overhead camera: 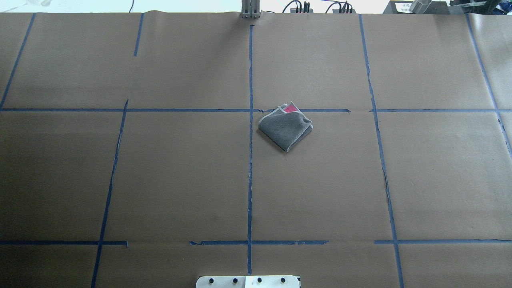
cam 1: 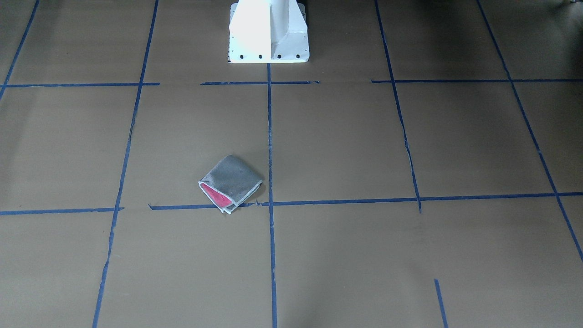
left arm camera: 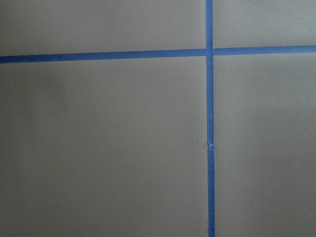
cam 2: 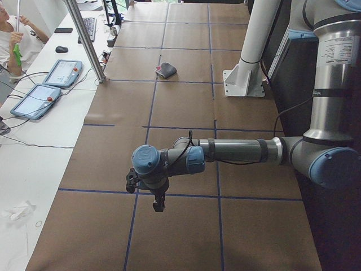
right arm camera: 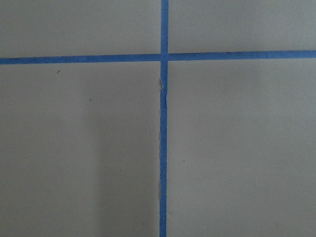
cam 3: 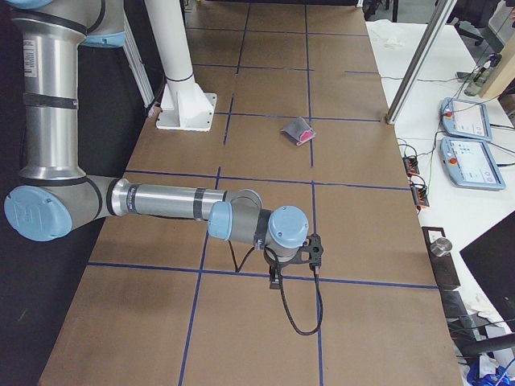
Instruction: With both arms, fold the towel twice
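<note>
The towel [cam 1: 230, 182] lies folded into a small square near the table's middle, dark grey face up, with a pink-red strip showing at one open edge. It also shows in the overhead view [overhead camera: 286, 127] and both side views [cam 2: 166, 70] [cam 3: 298, 129]. The left gripper [cam 2: 158, 200] hangs off the near arm at the table's left end, far from the towel. The right gripper [cam 3: 275, 277] hangs at the right end, also far from it. I cannot tell whether either is open or shut. Both wrist views show only brown paper and blue tape.
The white pedestal base [cam 1: 268, 32] stands at the robot's edge of the table. A metal post [cam 2: 84, 39] rises at the far edge. Tablets [cam 2: 62, 72] and an operator [cam 2: 11, 34] are at a side desk beyond it. Blue tape lines [overhead camera: 250, 160] grid the brown paper.
</note>
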Controlling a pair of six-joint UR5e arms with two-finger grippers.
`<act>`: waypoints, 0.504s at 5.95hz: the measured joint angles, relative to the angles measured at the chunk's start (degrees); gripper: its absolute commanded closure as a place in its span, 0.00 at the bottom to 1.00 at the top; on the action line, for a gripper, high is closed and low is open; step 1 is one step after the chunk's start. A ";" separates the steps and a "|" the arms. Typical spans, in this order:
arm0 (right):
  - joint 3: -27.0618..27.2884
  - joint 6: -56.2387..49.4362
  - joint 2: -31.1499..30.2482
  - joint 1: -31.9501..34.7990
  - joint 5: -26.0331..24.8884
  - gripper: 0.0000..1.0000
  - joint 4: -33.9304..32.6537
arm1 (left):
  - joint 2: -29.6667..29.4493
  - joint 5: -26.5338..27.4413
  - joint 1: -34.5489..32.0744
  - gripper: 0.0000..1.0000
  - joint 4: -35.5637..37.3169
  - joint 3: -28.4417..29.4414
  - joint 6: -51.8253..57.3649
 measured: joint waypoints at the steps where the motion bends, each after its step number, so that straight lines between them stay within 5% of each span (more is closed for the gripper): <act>1: 0.05 0.04 0.05 0.22 -0.11 0.00 0.04 | 0.00 0.00 0.00 0.00 0.00 -0.08 0.00; 3: 0.08 2.66 0.43 0.62 -2.68 0.00 0.06 | 0.00 -0.03 0.00 0.00 0.00 -0.15 -0.03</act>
